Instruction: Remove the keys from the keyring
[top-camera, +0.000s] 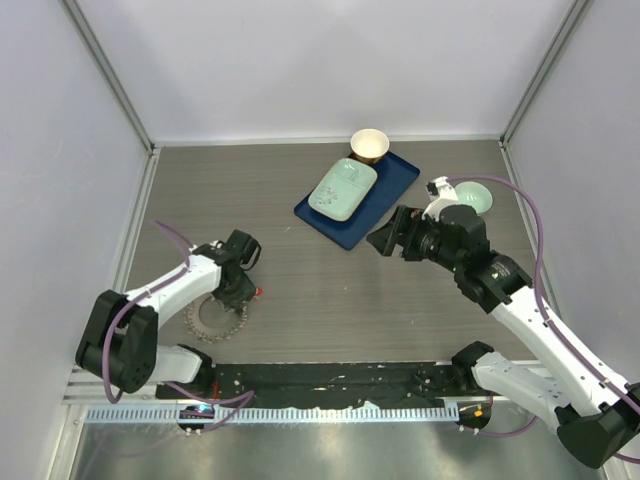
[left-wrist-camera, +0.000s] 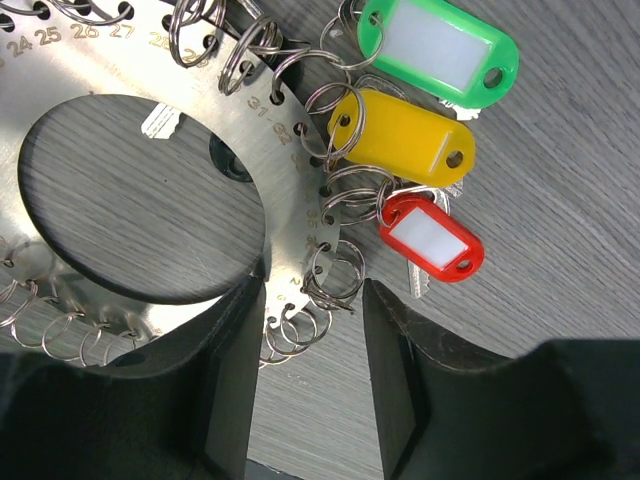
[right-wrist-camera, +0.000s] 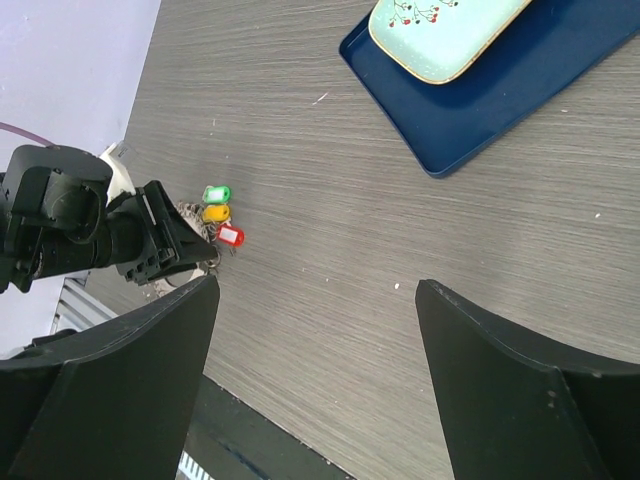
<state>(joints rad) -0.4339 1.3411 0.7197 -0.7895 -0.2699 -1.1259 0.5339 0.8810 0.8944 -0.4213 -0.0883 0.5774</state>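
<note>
The keyring (left-wrist-camera: 285, 160) is a flat grey metal ring with numbered holes and many small split rings, lying on the table at the front left (top-camera: 213, 322). Three keys hang from its rim: a green-tagged key (left-wrist-camera: 440, 50), an orange-yellow one (left-wrist-camera: 405, 135) and a red one (left-wrist-camera: 432, 238). My left gripper (left-wrist-camera: 315, 300) is low over the ring's rim, jaws apart, with a few split rings and bare table between them and the red key just right of its right finger (left-wrist-camera: 400, 380). My right gripper (right-wrist-camera: 318, 290) hangs open above mid-table (top-camera: 380, 241), far from the keys (right-wrist-camera: 217, 212).
A blue tray (top-camera: 385, 195) holding a pale green plate (top-camera: 342, 188) lies at the back centre, with a small cup (top-camera: 369, 145) behind it. A pale green bowl (top-camera: 478, 198) sits at the right, behind the right arm. A black strip (top-camera: 330, 380) runs along the near edge.
</note>
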